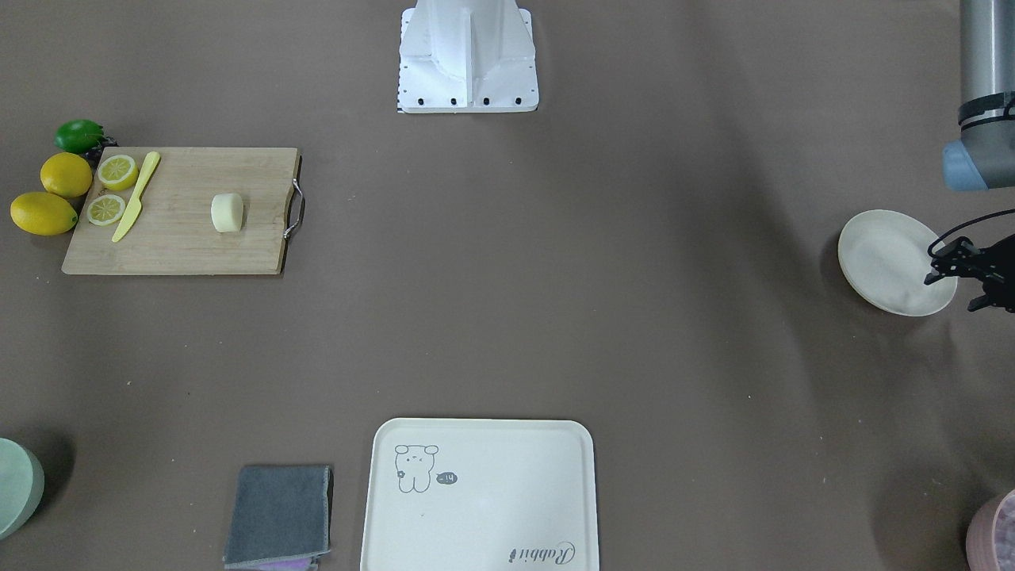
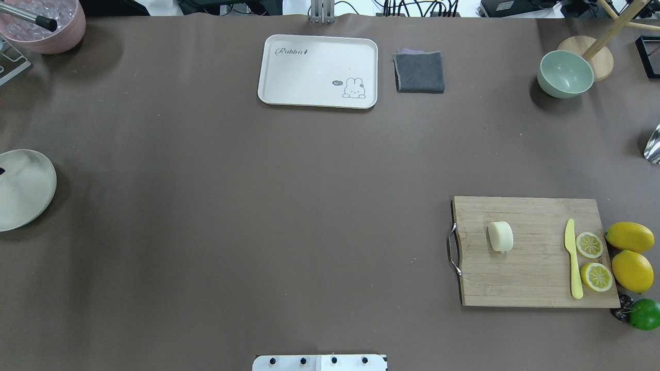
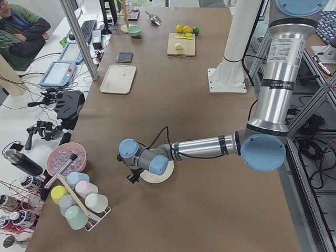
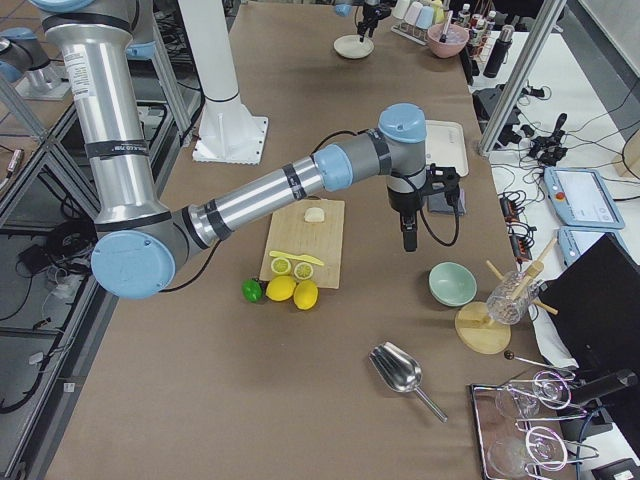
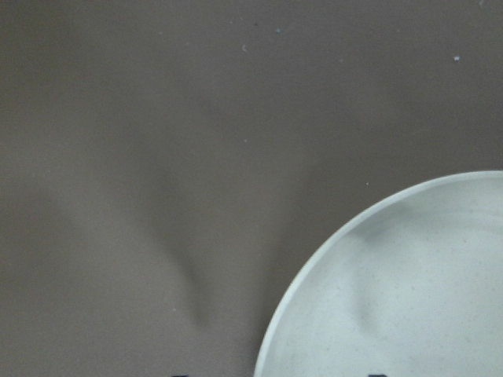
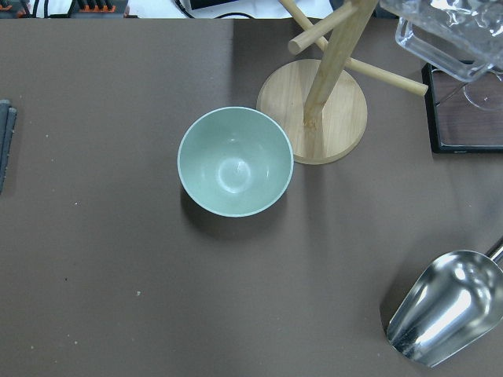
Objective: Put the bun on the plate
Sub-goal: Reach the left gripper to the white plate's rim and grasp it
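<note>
The bun (image 2: 500, 236), a small pale cream lump, lies on the wooden cutting board (image 2: 531, 273) at my right, also seen across the table (image 1: 227, 212). The round cream plate (image 1: 888, 258) sits on the table at my left. My left gripper (image 1: 954, 289) is open at the plate's outer rim, one finger over the plate and one outside it; the left wrist view shows that rim (image 5: 314, 275). My right gripper (image 4: 405, 240) hangs above the table past the board, near the grey cloth; it is open.
On the board lie a yellow knife (image 2: 572, 257) and two lemon slices (image 2: 589, 245); lemons (image 2: 630, 236) and a lime (image 2: 644, 314) sit beside it. A rabbit tray (image 2: 309, 67), grey cloth (image 2: 419, 72), green bowl (image 6: 234, 161), wooden stand (image 6: 314, 110) and metal scoop (image 6: 440, 310) line the far side.
</note>
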{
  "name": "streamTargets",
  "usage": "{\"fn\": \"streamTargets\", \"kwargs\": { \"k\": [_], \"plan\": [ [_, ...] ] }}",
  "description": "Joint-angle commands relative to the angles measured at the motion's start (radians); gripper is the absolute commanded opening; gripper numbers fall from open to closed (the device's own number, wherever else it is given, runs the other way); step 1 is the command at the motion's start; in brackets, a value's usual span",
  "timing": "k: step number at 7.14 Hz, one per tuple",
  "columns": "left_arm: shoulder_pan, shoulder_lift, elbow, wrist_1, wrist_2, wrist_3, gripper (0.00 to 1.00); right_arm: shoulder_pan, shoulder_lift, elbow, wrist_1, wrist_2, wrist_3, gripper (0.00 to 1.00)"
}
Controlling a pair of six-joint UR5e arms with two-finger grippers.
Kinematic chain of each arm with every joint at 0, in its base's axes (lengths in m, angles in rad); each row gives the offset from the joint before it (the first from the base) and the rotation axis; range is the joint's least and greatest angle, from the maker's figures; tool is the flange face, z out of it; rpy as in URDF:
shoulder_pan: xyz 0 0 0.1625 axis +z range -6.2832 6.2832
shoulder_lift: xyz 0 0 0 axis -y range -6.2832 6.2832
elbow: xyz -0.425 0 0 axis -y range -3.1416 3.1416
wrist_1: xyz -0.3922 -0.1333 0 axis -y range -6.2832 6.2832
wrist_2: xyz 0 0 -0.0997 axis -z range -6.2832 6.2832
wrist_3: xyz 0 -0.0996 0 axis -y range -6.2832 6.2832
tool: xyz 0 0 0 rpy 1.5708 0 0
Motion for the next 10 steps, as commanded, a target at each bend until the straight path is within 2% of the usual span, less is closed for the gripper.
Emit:
{"fn": "streamTargets", "kwargs": {
  "k": [1,2,3,6,7,8,10],
  "plan": [
    [0.012,-0.004,-0.002,0.0,-0.002,0.003,0.43,0.0,0.011,0.0,0.0,-0.014,0.0,1.0],
    [0.014,-0.008,0.001,0.001,0.001,0.001,0.16,0.0,0.011,0.001,0.0,-0.014,0.0,1.0],
    [0.014,-0.008,-0.002,0.004,-0.001,0.001,0.0,0.0,0.011,0.001,0.0,-0.014,0.0,1.0],
    [-0.035,-0.013,-0.035,0.001,-0.01,0.0,0.0,-0.003,0.031,0.001,0.0,-0.005,0.0,1.0],
    [-0.07,-0.037,-0.046,0.014,-0.044,-0.011,0.0,-0.005,0.032,0.001,-0.002,-0.002,0.0,1.0],
    [-0.108,-0.066,-0.054,0.065,-0.156,-0.022,0.0,-0.015,0.035,0.0,-0.002,-0.001,0.0,1.0],
    [-0.117,-0.117,-0.144,0.08,-0.187,-0.22,0.0,-0.026,0.036,-0.014,-0.008,-0.002,0.0,1.0]
  ]
}}
